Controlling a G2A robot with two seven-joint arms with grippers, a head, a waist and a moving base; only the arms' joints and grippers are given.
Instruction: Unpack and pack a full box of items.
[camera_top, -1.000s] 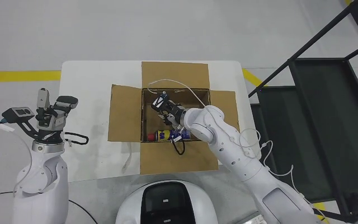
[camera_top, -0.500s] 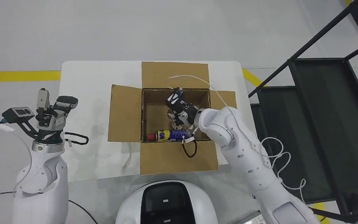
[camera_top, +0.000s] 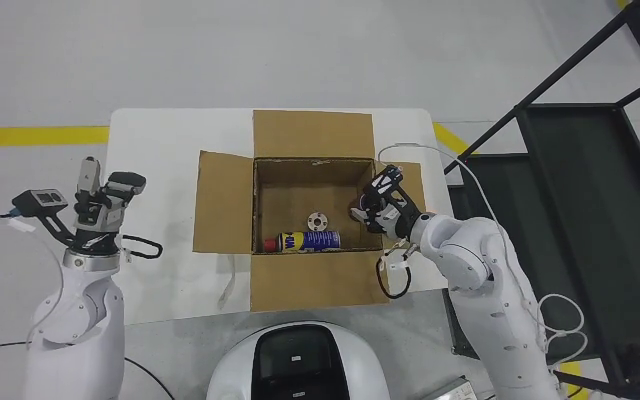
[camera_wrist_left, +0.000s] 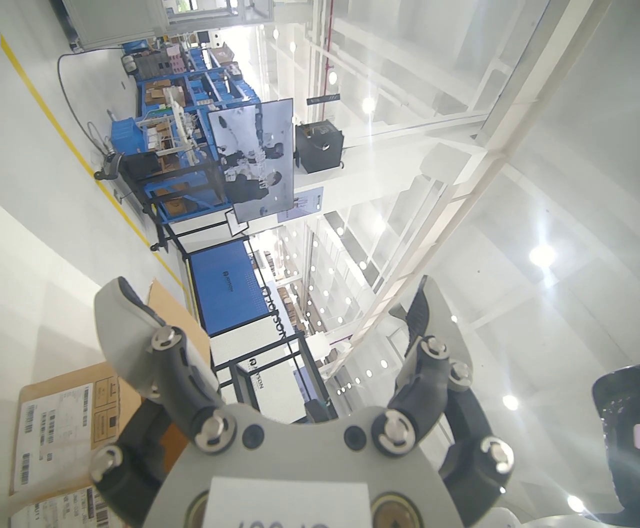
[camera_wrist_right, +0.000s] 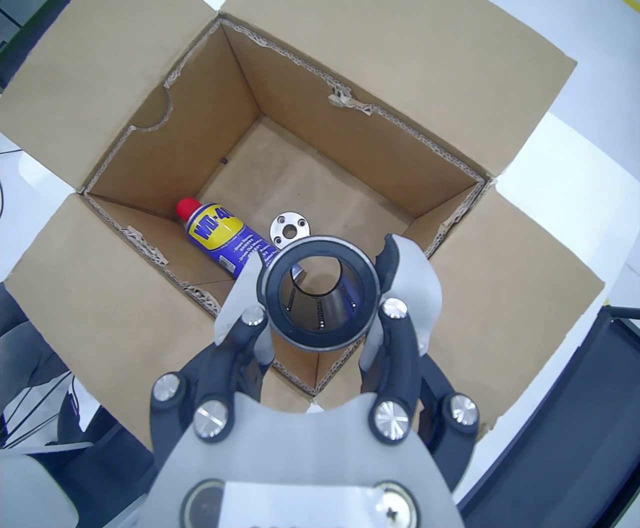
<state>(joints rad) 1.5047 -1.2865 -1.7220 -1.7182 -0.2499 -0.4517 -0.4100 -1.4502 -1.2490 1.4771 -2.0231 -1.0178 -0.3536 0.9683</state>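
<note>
We are looking down at a white table (camera_top: 160, 150), and an open cardboard box (camera_top: 312, 130) is sitting in the middle of it with all four flaps lying folded outward. The left gripper (camera_wrist_left: 272, 310) is hanging off the table's left side, well apart from the box and pointing upward, and its fingers are standing spread wide with nothing between them. The right gripper (camera_wrist_right: 320, 270) is hovering over the box's right wall, where the opening meets the right flap, and it is pinching a metal cylinder bearing (camera_wrist_right: 340, 300) between its two pads. The bearing is being held by its sides, above the box and touching no cardboard, with its hollow bore facing the wrist camera. Inside the box a blue and yellow spray can (camera_top: 310, 241) is lying on its side against the near wall, its red cap pointing left. A small round metal flange (camera_top: 317, 220) is lying flat on the box floor just beside the can, on its far side, and we are seeing a centre hole and smaller holes around it.
</note>
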